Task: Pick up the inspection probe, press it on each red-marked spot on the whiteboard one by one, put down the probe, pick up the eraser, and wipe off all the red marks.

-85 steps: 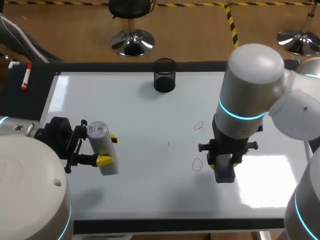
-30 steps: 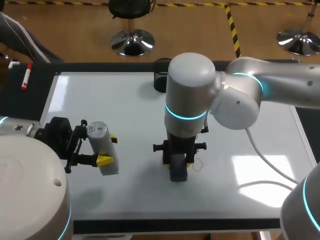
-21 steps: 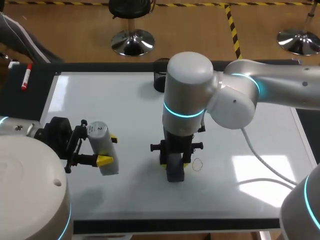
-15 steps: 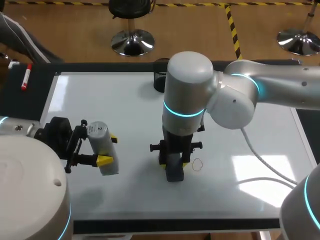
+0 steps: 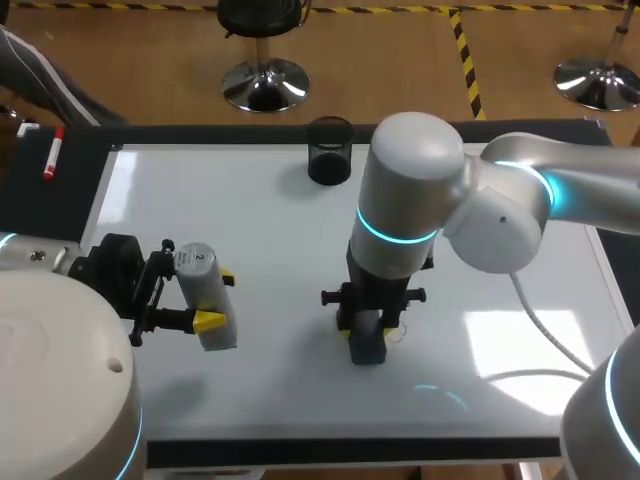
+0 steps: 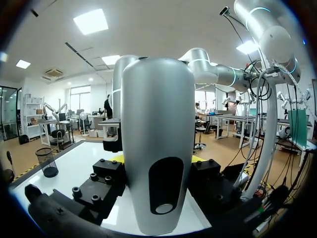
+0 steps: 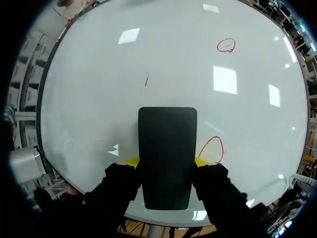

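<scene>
In the head view my right gripper (image 5: 368,335) points down at the whiteboard (image 5: 200,200), shut on a black eraser (image 5: 367,342). A red circle (image 5: 396,331) lies just right of the eraser. The right wrist view shows the eraser (image 7: 167,153) between the yellow tips of that gripper (image 7: 167,161), the near red circle (image 7: 212,148) beside it and a second red circle (image 7: 226,45) farther ahead. At the board's left my left gripper (image 5: 218,300) is shut on the silver inspection probe (image 5: 203,295), held above the board. The probe (image 6: 158,148) fills the left wrist view.
A black cup (image 5: 329,150) stands at the board's far edge, middle. A red marker (image 5: 50,155) lies on the dark table left of the board. A short dark stroke (image 7: 146,79) marks the board ahead of the eraser.
My right arm, which had carried the eraser leftwards over the board, has now shifted back to the right a little. The left arm and probe have kept still.
</scene>
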`<control>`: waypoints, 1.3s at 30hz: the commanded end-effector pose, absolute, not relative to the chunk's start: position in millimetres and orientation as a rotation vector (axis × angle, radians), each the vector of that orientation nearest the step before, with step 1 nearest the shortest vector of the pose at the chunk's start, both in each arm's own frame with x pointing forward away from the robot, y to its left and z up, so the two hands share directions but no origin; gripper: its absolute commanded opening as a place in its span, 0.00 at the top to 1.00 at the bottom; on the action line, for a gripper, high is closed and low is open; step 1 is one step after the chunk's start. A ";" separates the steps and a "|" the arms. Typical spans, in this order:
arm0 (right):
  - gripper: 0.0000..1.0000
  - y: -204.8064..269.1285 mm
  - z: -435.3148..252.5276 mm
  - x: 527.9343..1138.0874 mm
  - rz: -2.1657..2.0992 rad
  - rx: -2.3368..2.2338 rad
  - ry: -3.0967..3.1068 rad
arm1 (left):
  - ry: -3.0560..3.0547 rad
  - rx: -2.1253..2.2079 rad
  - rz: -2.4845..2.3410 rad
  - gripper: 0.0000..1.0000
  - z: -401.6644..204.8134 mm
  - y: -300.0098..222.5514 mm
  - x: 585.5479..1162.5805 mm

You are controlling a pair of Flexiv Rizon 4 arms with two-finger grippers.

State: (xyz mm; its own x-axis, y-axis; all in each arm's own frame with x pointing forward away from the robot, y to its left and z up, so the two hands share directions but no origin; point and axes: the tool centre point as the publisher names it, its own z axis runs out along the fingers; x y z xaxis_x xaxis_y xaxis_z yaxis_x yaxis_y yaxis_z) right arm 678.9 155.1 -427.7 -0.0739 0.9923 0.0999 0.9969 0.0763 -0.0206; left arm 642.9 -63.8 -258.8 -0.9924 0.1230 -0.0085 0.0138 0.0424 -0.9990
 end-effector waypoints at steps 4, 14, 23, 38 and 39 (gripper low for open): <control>1.00 122.2 -455.4 682.6 -0.035 -2.100 -2.218 | -2.207 -0.147 2.121 1.00 -258.6 -63.9 642.8; 1.00 85.4 -476.3 696.0 0.087 -2.214 -2.110 | -2.207 -0.147 2.121 1.00 -258.6 -63.9 642.8; 1.00 72.5 -465.9 697.9 0.088 -2.251 -2.073 | -2.207 -0.147 2.121 1.00 -258.6 -63.9 642.8; 1.00 107.6 -422.0 686.7 0.028 -2.226 -2.198 | -2.207 -0.147 2.121 1.00 -258.6 -63.9 642.8; 1.00 110.4 -421.3 686.5 0.027 -2.221 -2.203 | -2.207 -0.147 2.121 1.00 -258.6 -63.9 642.8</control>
